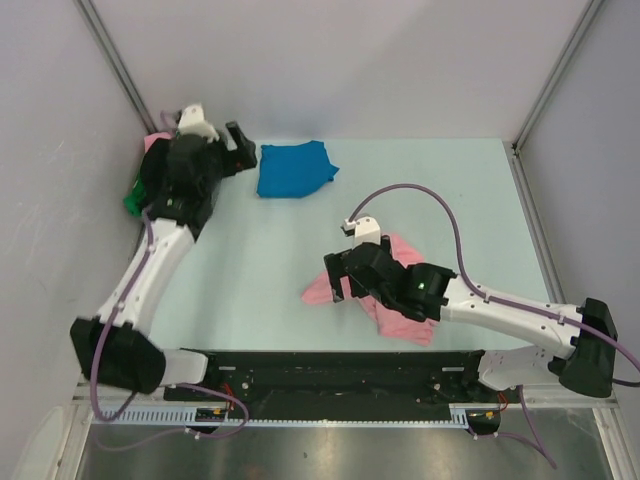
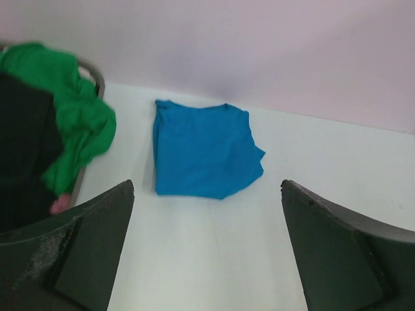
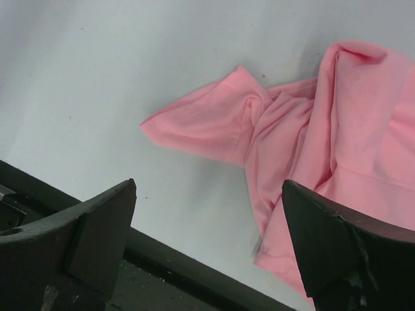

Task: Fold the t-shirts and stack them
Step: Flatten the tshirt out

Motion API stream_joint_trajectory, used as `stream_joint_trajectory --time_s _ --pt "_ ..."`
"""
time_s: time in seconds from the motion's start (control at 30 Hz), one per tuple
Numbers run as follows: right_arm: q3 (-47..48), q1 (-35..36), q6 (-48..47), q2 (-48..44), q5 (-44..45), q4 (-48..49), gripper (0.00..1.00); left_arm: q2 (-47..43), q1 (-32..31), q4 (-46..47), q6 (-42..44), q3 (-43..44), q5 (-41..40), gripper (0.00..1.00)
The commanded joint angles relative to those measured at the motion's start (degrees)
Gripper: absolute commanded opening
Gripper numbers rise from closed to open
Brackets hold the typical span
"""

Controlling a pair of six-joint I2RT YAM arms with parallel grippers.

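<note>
A folded bright blue t-shirt (image 1: 295,170) lies flat at the back of the table; it also shows in the left wrist view (image 2: 204,149). My left gripper (image 1: 247,150) (image 2: 207,259) is open and empty, just left of it and apart from it. A crumpled light pink t-shirt (image 1: 405,305) (image 3: 311,129) lies front centre, partly under my right arm. My right gripper (image 1: 335,282) (image 3: 207,253) is open and empty over its left edge. A green t-shirt (image 2: 71,110) (image 1: 133,197) and a black t-shirt (image 2: 23,142) sit bunched in the basket at far left.
The grey basket's rim (image 2: 97,79) stands against the left wall, mostly hidden by my left arm in the top view. A black rail (image 1: 330,365) (image 3: 162,265) runs along the table's front edge. White walls close in the back and both sides.
</note>
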Motion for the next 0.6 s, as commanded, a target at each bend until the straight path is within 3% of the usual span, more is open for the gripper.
stream_joint_trajectory --time_s 0.0,0.1,0.17,0.23,0.33,0.4,0.57 --pt "0.62 0.90 2.16 -1.70 3.27 -3.88 1.00 12.62 -0.60 -13.69 13.81 20.77 6.08 1.00" --pt "0.09 1.25 2.25 -0.73 4.85 -4.76 1.00 28.40 -0.51 -24.75 18.20 43.17 4.94 1.00" --pt "-0.17 1.34 2.07 0.59 5.55 -4.59 1.00 34.33 0.79 -29.95 20.33 56.69 6.06 1.00" --pt "-0.44 1.34 2.25 2.42 5.91 -4.50 1.00 35.85 3.43 -27.69 15.96 57.29 11.94 1.00" --pt "-0.70 1.43 2.16 4.88 5.74 -3.80 1.00 37.78 5.55 -25.49 16.73 60.18 12.93 0.99" --pt "-0.70 1.43 1.81 6.21 5.39 -2.74 1.00 38.31 7.83 -24.17 15.60 60.81 17.93 1.00" --pt "-0.79 1.52 1.54 10.43 2.93 -0.72 1.00 41.82 11.35 -24.43 13.14 67.47 20.14 1.00"
